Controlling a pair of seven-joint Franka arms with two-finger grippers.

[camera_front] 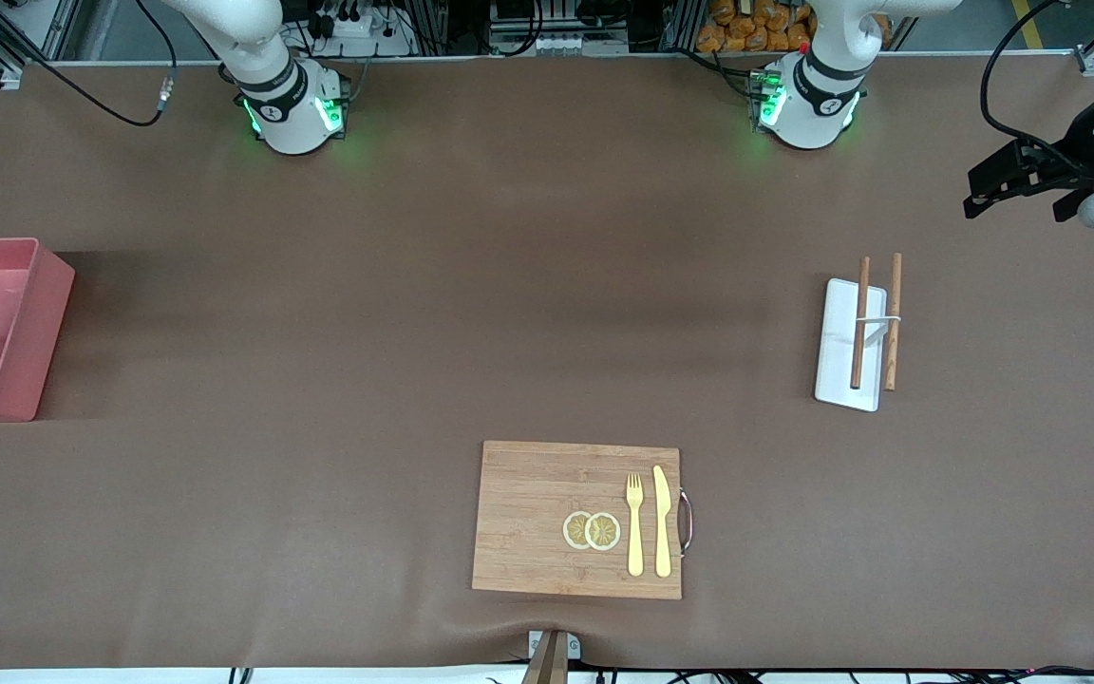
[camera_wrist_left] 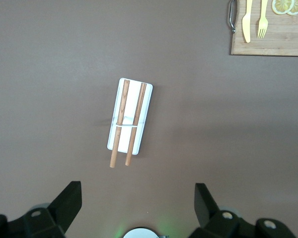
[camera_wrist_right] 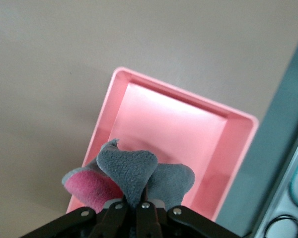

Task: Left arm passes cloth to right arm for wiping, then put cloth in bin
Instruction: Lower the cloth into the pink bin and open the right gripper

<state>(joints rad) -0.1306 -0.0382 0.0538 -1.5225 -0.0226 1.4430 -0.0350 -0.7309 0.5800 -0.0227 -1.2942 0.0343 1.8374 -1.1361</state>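
Two arm bases stand along the top of the front view, on a brown bench (camera_front: pixel 319 332). We see the left gripper (camera_front: pixel 1017 182) in the air at the left arm's end of the bench, over bare bench near the edge, its black fingers spread and holding nothing; that arm waits. A white tray (camera_front: pixel 841 332) with two chopsticks (camera_front: pixel 860 323) lies near it, nearer the camera. A board (camera_front: pixel 528 513) carries lemon slices (camera_front: pixel 592 530), a fork (camera_front: pixel 635 522) and a knife (camera_front: pixel 662 521); it lies nearest the camera. The bin (camera_front: pixel 29 323) sits at the right arm's end, cut off by the frame edge. We cannot find the right gripper in this view.

In the left wrist view, the left gripper (camera_wrist_left: pixel 138 201) hangs released, fingers (camera_wrist_left: pixel 69 201) wide apart, above the tray (camera_wrist_left: pixel 144 101) and chopsticks (camera_wrist_left: pixel 123 119), with the board (camera_wrist_left: pixel 283 44) well apart.

In the right wrist view, the right gripper (camera_wrist_right: pixel 144 210) is clenched on the cloth (camera_wrist_right: pixel 134 173), grey face up with the crimson side curling out. The cloth hangs over the bin (camera_wrist_right: pixel 238 144), above its inner floor.
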